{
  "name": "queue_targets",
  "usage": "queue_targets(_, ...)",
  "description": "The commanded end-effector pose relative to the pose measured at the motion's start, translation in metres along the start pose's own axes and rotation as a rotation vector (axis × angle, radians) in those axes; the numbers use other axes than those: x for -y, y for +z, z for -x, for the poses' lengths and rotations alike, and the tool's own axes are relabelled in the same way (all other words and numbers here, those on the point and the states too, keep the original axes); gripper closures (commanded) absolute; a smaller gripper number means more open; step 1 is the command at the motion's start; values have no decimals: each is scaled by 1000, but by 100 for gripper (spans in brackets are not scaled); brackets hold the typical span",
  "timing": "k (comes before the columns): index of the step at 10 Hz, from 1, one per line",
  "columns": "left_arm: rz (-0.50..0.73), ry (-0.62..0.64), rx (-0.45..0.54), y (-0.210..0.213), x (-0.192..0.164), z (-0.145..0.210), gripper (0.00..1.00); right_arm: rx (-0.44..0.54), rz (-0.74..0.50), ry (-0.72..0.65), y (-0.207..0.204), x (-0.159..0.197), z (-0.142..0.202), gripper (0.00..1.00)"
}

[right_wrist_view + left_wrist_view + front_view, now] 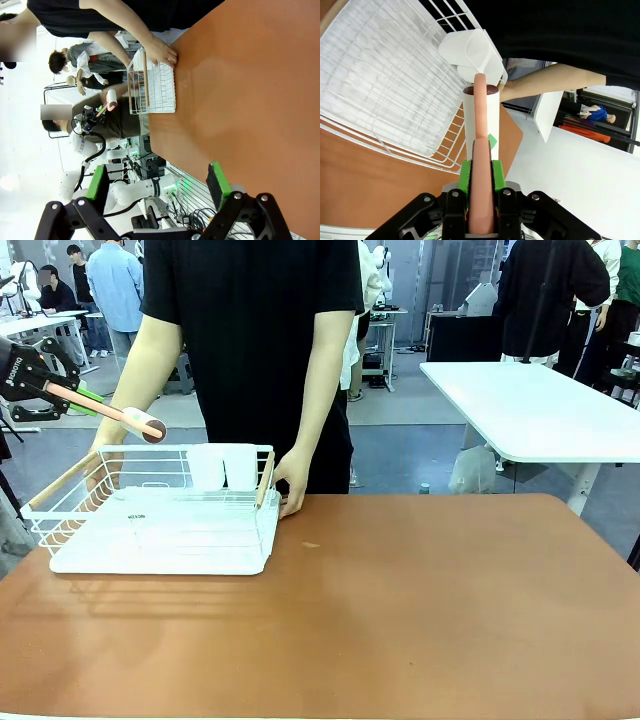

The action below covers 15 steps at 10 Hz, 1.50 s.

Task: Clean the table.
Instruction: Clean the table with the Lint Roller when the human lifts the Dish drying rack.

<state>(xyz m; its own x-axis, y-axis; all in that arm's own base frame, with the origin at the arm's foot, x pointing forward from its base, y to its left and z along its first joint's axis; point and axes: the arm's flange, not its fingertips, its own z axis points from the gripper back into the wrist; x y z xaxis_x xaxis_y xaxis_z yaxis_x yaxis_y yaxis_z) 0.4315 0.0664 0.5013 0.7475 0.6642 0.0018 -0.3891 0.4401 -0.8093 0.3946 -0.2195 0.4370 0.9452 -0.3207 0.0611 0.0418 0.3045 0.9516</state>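
The reddish-brown table (pixel 420 620) spreads across the front view, and a small mark (pixel 312 545) lies on it to the right of the rack. My left gripper (pixel 42 386) hangs at the far left above the rack's left end, shut on the pink handle of a lint roller (pixel 142 423). In the left wrist view the roller (pixel 481 117) points away from the green pads (pixel 465 176) over the rack's edge. My right gripper (pixel 157 182) stands open over the table (pixel 250 100), with nothing between its fingers.
A white wire rack (pixel 160 535) on a white tray sits at the table's far left, with a white cup holder (pixel 222 466) at its back. The person stands behind it, one hand (pixel 293 488) on its right end, the other (pixel 105 455) at its left. A white table (pixel 540 410) stands behind.
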Motion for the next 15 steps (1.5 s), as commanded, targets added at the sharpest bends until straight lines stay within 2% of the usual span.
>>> queue_targets(1, 0, 0, 1, 1, 0, 0, 100, 1, -18, 20, 0, -2, -1, 0)
queue_targets(15, 0, 0, 1, 1, 0, 0, 100, 1, -18, 20, 0, -2, -1, 0)
